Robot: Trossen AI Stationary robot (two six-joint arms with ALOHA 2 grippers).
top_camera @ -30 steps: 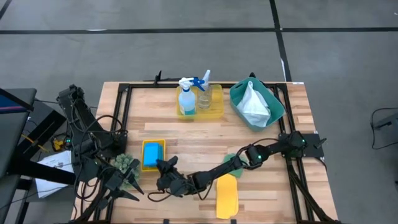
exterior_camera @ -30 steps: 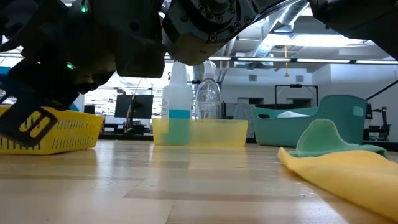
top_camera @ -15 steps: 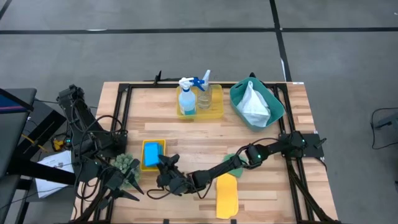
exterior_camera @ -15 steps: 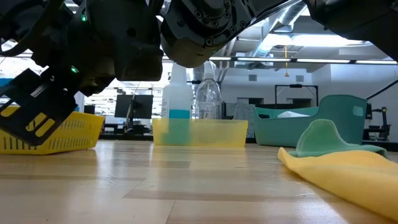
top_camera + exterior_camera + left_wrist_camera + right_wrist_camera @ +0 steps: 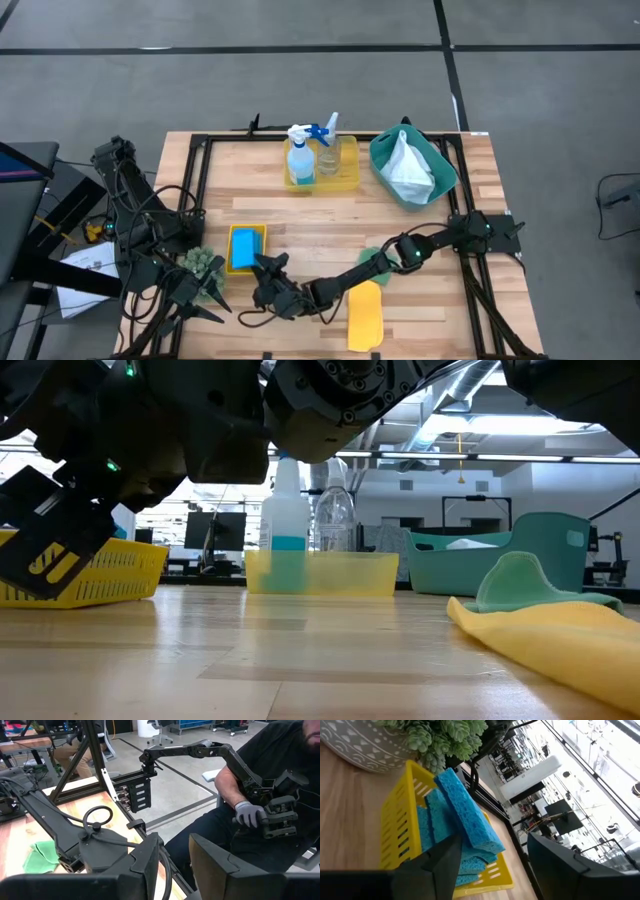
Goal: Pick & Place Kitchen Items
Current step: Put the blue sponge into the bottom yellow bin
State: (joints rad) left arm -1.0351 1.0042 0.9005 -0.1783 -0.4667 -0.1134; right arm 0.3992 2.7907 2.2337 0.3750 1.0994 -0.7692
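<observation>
A yellow tray near the table's front left holds blue sponges. One blue sponge lies tilted on top of the others. My right gripper reaches level from the table's right to the tray's near right corner. Its fingers stand open, just short of the tilted sponge. A yellow cloth lies flat by the front edge, and a green cloth shows beside my right arm. My left gripper waits open off the front left corner, with nothing between its fingers.
A spiky green plant in a grey pot stands left of the sponge tray. A second yellow tray with a spray bottle and a clear bottle sits at the back. A teal bin holds a white cloth. A seated person shows beyond the table.
My right gripper has opened beside the sponge tray while staying in place. In the low view its dark finger with the cut-out slots has swung outward. The sponges, cloths and bottles lie as before.
</observation>
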